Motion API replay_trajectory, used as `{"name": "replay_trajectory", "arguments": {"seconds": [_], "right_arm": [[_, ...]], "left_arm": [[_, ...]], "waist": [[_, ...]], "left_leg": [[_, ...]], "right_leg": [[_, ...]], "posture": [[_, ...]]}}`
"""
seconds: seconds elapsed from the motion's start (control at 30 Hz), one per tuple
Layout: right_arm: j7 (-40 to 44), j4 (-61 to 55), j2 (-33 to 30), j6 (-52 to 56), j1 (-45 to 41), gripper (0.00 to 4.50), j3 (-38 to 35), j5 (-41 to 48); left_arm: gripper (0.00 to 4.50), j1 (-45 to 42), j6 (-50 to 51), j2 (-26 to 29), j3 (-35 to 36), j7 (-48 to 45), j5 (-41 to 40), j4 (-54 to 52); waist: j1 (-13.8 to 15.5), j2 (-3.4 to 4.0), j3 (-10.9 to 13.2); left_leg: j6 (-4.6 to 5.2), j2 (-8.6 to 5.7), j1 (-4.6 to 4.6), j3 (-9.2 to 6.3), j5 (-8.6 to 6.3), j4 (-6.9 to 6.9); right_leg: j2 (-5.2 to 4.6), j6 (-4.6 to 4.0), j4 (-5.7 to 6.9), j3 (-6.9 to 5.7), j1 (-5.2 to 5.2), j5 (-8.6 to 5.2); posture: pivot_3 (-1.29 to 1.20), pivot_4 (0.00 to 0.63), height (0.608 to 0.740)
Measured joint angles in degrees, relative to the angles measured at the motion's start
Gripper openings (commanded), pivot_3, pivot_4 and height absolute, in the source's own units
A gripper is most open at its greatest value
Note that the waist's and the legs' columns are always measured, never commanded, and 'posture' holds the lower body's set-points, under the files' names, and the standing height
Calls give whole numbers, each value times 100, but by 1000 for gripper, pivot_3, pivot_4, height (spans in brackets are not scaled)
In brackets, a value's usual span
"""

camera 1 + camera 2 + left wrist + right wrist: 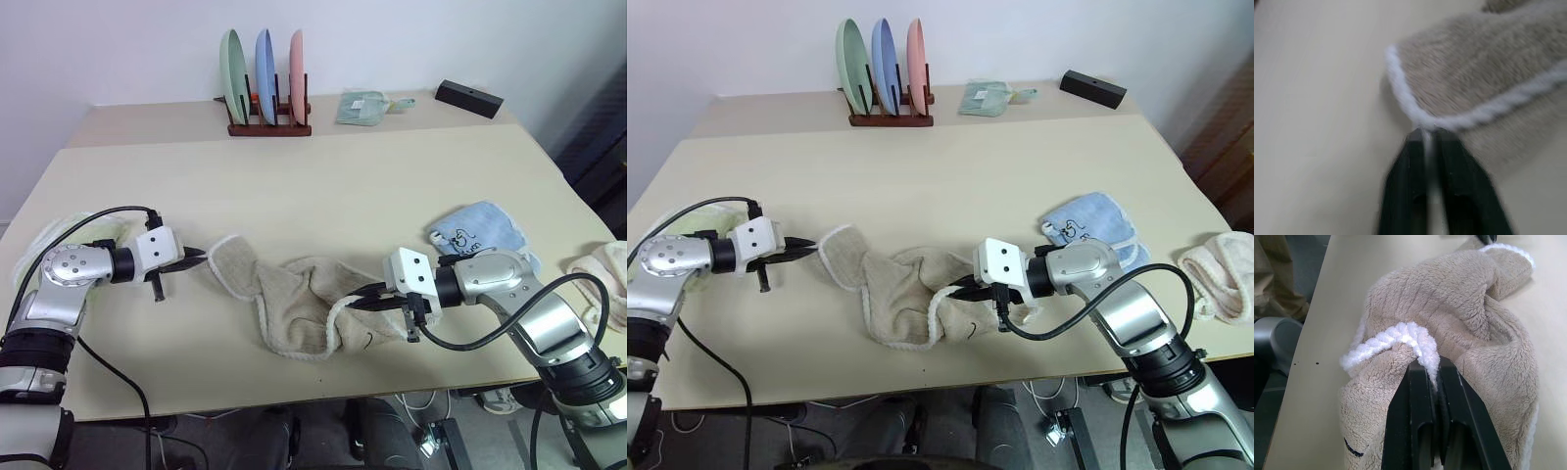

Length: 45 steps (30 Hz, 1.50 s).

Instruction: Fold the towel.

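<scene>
One beige towel point(304, 304) lies bunched near the table's point(323, 196) front edge, between two grippers: the right gripper point(1431, 374) pinches its white corded edge tight, and the left gripper point(1426, 134) has its fingers slightly open just short of the edging at the far corner. It's fluffy terry, rumpled in folds, with a small dark mark by one corner. Behind: one blue cloth point(480, 230), one rack point(266, 122) holding three plates, one black box point(468, 98).
</scene>
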Motion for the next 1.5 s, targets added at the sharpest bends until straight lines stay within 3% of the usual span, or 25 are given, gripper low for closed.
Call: {"name": "replay_trajectory", "arguments": {"seconds": [0.17, 0.4, 0.63, 1.2, 1.5], "right_arm": [[1, 14, 87, -19, -6, 0, 40, -8], [-45, 25, 201, -41, -26, 0, 50, -84], [-97, 17, 203, -30, 43, 0, 46, -114], [-61, 20, 218, -14, -45, 0, 48, -124], [-50, 20, 229, -14, -46, 0, 53, -159]], "left_arm": [[4438, -236, -236, 50, -71, -320, 36, 12], [4438, -886, -908, -126, -383, -303, 538, 493], [4438, -913, -1490, -183, -621, -605, 596, 705], [4438, -521, -1462, -177, -639, -1143, 322, 22], [4438, -591, -1428, -309, -653, -543, 533, 24]], "waist": [[2, 0, 0], [4, -1, -1], [-19, -1, -1], [-9, -1, -1], [-3, -1, -1]], "left_leg": [[0, 0, 0, 0, 0, 0], [0, -1, 0, 0, 0, 1], [1, 0, -1, 2, 0, 0], [1, 1, 0, 2, -1, 1], [1, 1, 0, 1, 0, 2]], "right_leg": [[0, 0, 0, 0, 0, 0], [1, 0, 0, -1, 1, 0], [2, 0, 0, -1, -2, 0], [2, 0, 1, 0, -1, 0], [3, 0, 1, 0, -1, 0]], "posture": [[0, 150, 733], [0, 150, 733], [0, 150, 733], [0, 150, 733], [0, 150, 733]]}}
